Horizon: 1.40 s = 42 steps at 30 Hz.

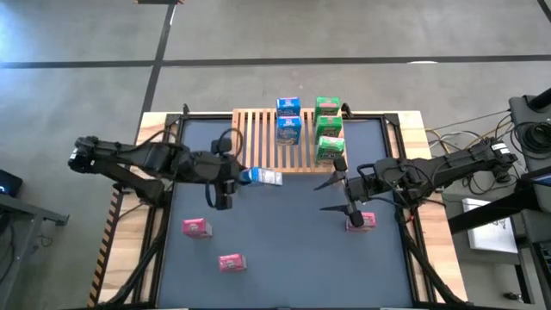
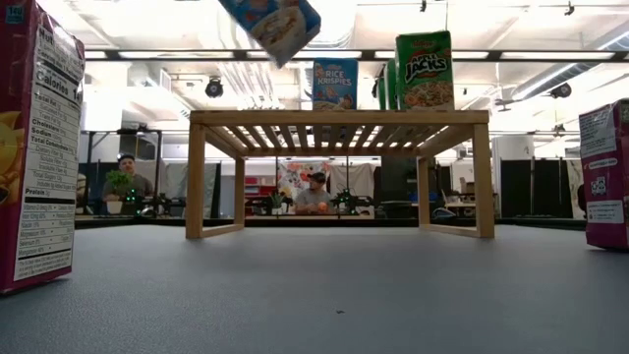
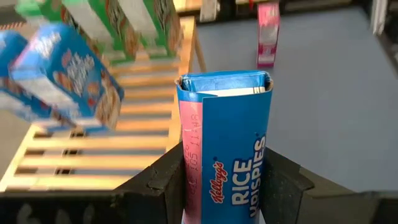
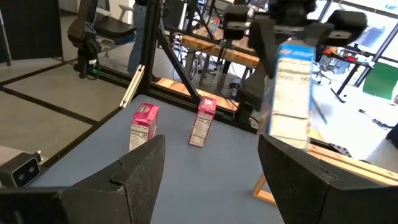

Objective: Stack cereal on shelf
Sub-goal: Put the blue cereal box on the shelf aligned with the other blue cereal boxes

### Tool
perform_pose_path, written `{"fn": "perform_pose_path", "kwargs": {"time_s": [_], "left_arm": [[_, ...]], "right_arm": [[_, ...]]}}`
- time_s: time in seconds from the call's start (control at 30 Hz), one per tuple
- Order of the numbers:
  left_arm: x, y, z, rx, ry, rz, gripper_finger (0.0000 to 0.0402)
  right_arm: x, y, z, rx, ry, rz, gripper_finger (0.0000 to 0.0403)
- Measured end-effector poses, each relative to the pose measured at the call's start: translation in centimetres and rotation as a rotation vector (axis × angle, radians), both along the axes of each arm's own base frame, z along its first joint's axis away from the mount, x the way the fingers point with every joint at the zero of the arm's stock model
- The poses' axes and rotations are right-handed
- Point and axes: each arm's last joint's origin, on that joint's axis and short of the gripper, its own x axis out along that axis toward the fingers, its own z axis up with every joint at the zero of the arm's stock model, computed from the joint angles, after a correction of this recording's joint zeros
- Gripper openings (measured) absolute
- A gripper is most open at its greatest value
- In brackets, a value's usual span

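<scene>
The wooden slatted shelf (image 1: 288,142) stands at the table's far middle. On it stand two blue cereal boxes (image 1: 288,118) and three green ones (image 1: 329,129). My left gripper (image 1: 244,176) is shut on a third blue box (image 3: 227,149), in the air just in front of the shelf's near edge. My right gripper (image 1: 332,195) is open and empty, right of centre, beside a pink box (image 1: 362,221) that stands on the table. Two more pink boxes (image 1: 196,226) (image 1: 231,263) rest on the table at the near left. My left gripper pinches the blue box between its two fingers (image 3: 163,183), at the end nearest the wrist (image 3: 217,199). The fingers slant down from the table's left and lie along the box. The box sticks out past the fingertips toward the right gripper, lifted clear of the table (image 2: 270,25).
Black frame rails (image 1: 164,215) run along the table's edges. The dark table surface (image 1: 284,241) shows bare between the pink boxes. The shelf's left slats (image 1: 254,138) are bare. People sit in the room behind the table (image 2: 316,192).
</scene>
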Motion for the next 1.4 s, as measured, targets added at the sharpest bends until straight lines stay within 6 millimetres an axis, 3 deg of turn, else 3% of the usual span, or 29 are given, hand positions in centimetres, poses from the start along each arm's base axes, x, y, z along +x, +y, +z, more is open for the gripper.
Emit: {"fn": "perform_pose_path", "kwargs": {"time_s": [0.47,0.83,1.4], "left_arm": [[1.2,4.1,1.0,-0.016,-0.111,-0.013,0.0141],[1.6,3.5,1.0,-0.064,-0.135,-0.027,0.0141],[4.8,0.4,-2.3,-0.073,-0.006,-0.116,0.0141]], "right_arm": [[0.0,0.0,-0.2,-0.015,0.013,-0.014,0.0247],[0.6,-0.2,-0.1,-0.022,-0.021,-0.098,0.0247],[5.5,0.8,-0.6,-0.053,0.018,-0.122,0.0247]]}}
